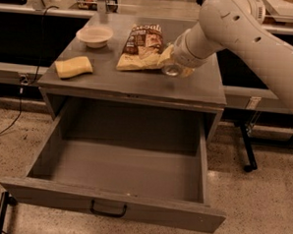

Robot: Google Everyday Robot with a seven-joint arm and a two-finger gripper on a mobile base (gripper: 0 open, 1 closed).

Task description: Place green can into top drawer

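Note:
My gripper [174, 65] hangs low over the right part of the cabinet top, right beside the chip bag. It is shut on the green can [171, 69]; only the can's round silvery end shows below the pale fingers [166, 55], and the rest is hidden by the wrist. The top drawer [132, 208] is pulled wide open below and in front of the cabinet top. It is grey, with a small dark handle [107, 210] at the centre of its front panel, and nothing lies inside it.
On the cabinet top [114, 80] lie a chip bag [142, 45], a white bowl [94, 36] at the back left and a yellow sponge [73, 67] at the left. My white arm [249, 31] comes in from the upper right. A dark stand leg [246, 149] is at the right.

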